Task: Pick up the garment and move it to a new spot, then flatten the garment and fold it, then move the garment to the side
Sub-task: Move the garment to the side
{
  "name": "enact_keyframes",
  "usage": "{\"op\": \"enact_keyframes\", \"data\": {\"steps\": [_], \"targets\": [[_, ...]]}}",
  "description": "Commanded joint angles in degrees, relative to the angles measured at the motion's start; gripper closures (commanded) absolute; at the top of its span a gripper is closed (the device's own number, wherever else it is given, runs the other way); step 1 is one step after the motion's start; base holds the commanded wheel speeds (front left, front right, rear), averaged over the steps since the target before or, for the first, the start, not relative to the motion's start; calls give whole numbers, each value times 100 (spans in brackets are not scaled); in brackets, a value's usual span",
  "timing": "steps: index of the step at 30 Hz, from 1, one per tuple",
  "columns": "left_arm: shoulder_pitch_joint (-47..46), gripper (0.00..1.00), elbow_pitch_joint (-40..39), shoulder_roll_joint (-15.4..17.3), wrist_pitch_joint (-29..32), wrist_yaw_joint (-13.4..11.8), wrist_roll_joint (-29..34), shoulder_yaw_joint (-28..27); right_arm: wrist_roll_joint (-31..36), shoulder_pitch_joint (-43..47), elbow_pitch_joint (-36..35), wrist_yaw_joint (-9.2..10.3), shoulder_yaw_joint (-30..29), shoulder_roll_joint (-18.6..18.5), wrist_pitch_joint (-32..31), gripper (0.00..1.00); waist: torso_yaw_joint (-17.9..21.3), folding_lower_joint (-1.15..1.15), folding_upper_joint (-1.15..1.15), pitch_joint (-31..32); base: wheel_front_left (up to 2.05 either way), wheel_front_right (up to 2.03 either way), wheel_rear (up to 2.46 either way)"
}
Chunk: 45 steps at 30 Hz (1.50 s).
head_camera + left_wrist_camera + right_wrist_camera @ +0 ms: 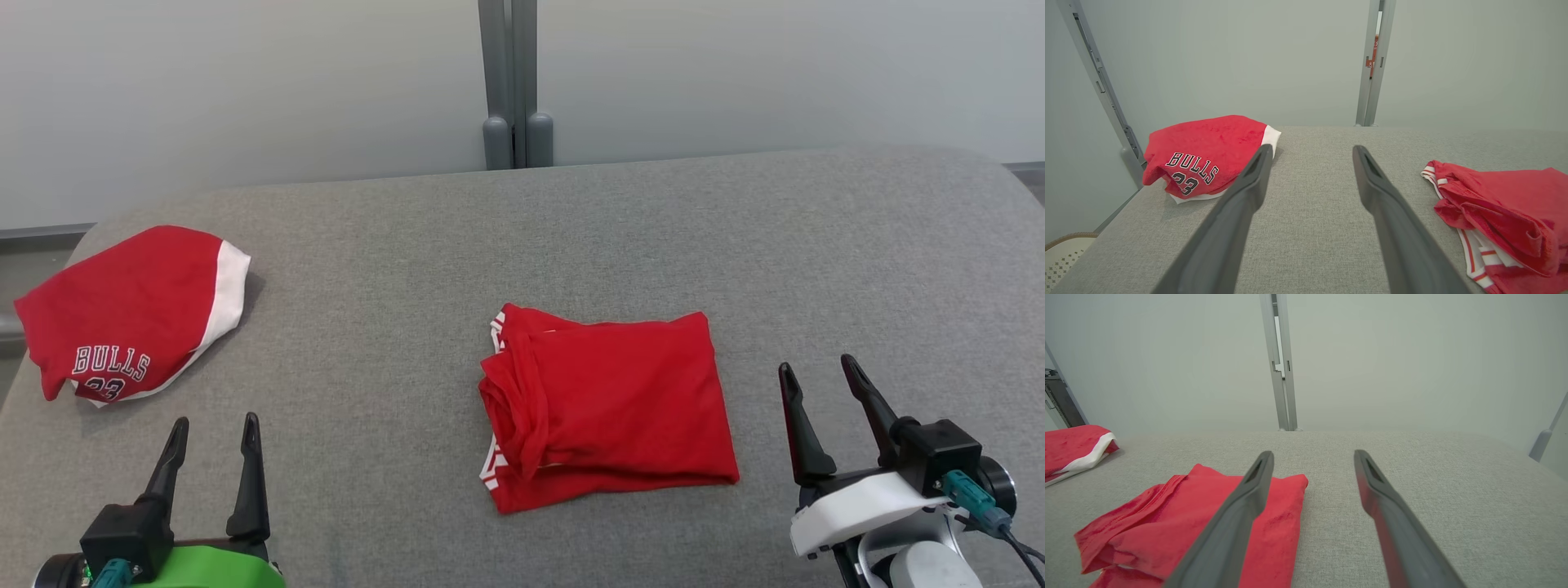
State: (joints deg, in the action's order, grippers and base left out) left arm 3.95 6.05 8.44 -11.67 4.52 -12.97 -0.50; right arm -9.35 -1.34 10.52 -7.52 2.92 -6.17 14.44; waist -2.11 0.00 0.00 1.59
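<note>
The red garment (608, 408) is lying folded in the middle of the grey cushion (392, 327), well apart from the Bulls jersey (122, 318) at the far left. It's looking soft, light and floppy, so pinching through every layer at a folded edge is likely the safest hold. The left gripper (215, 421) and right gripper (817, 365) are both standing spread wide, carrying nothing and clear of the cloth.

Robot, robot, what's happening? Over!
Open and empty: left tool, right tool. Folded red garment lies between them. Bulls jersey far left, not blocking.
</note>
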Motion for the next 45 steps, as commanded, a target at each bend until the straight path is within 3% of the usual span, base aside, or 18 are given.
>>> {"op": "enact_keyframes", "data": {"steps": [1,10,18,30,40,41,42,45], "targets": [[-49,0,22,44,-24,-24,13,1,21,-68,21,8,39,-19,-3,0,-30,0,0,-1,0,0,0],[-170,0,41,23,-72,-92,76,109,75,-674,161,9,351,-240,-54,0,-195,0,0,-89,0,0,0],[-408,0,84,-48,-148,-85,104,241,96,-1384,878,9,463,-373,-171,0,-384,0,0,-454,0,0,0],[-827,0,263,-98,-286,-56,127,365,-40,-1902,2514,9,461,-150,-57,0,-548,0,0,-985,0,0,0],[-1111,0,418,-160,-341,-58,130,435,-213,-1962,3489,9,438,109,29,0,-566,0,0,-1292,0,0,0],[-1126,0,434,-168,-346,-60,125,440,-278,-1943,3593,8,487,144,24,38,-563,0,0,-1306,0,0,0],[-1136,0,448,-174,-350,-60,120,444,-327,-1941,3657,5,532,176,18,96,-560,0,0,-1316,0,0,0],[-1195,0,474,-196,-351,-61,114,447,-450,-2063,3785,7,633,215,27,100,-546,0,0,-1354,0,0,0]]}}
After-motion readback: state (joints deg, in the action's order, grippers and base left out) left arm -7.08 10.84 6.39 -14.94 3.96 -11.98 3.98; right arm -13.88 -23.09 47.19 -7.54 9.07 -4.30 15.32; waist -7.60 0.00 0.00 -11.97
